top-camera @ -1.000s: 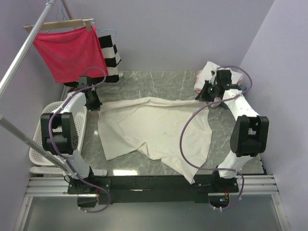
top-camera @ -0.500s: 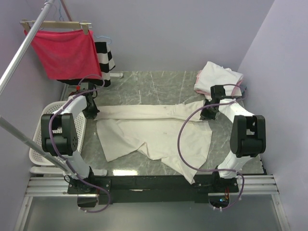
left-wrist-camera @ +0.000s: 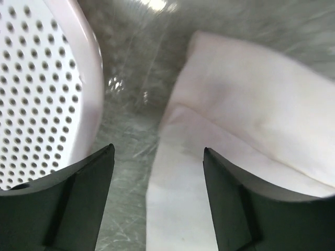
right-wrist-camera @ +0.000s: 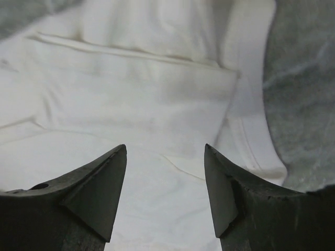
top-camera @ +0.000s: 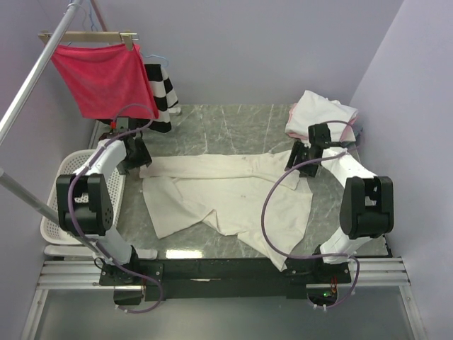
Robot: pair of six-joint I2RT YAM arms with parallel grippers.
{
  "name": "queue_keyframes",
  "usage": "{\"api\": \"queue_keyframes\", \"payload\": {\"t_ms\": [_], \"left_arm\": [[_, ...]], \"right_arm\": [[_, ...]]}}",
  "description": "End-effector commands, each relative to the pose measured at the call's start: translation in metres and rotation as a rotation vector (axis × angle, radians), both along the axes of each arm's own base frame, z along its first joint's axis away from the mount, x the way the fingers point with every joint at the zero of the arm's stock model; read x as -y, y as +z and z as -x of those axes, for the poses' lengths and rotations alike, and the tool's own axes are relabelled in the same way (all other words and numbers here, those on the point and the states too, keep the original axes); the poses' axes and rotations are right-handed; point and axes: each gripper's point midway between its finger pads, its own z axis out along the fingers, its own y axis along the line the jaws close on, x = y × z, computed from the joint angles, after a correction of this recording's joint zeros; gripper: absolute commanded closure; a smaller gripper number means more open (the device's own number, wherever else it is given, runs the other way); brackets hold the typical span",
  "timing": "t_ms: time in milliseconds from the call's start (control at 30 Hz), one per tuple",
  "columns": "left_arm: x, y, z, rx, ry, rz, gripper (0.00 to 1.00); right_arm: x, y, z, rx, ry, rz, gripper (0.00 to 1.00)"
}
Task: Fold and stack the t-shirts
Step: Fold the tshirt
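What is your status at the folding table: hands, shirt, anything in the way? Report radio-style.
Left hand open, right hand open, nothing held. Cream t-shirt spread on table, far edge folded over. Basket beside left hand, not touching shirt.

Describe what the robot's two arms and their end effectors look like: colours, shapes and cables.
Both the left arm and the right arm have white links joined by chunky black joint housings. A purple cable loops loosely along each. The left end effector and the right end effector each have two black fingers that taper to wedge-shaped tips.
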Motion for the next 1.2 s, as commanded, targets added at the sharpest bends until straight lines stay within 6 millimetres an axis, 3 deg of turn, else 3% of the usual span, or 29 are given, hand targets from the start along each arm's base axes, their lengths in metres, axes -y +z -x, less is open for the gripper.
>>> {"api": "queue_keyframes", "payload": {"t_ms": [0,67,167,500,667,1167], "left_arm": [[0.020,0.066,-0.046,0.240,-0.082,0.080,0.26],[0.039,0.071,-0.059,0.260,-0.130,0.123,0.28],[0.060,0.064,-0.069,0.246,-0.183,0.137,0.30],[0.115,0.024,-0.079,0.177,-0.294,0.214,0.34],[0.125,0.015,-0.079,0.150,-0.320,0.220,0.34],[0.125,-0.003,-0.074,0.094,-0.335,0.198,0.35]], "right_arm": [[-0.023,0.041,-0.055,0.187,0.073,-0.088,0.33],[-0.027,0.028,-0.065,0.160,0.086,-0.097,0.34],[-0.036,0.024,-0.081,0.166,0.128,-0.135,0.35],[-0.083,0.039,-0.120,0.251,0.319,-0.272,0.38],[-0.090,0.029,-0.130,0.212,0.351,-0.267,0.39],[-0.094,-0.009,-0.103,0.052,0.419,-0.137,0.47]]}}
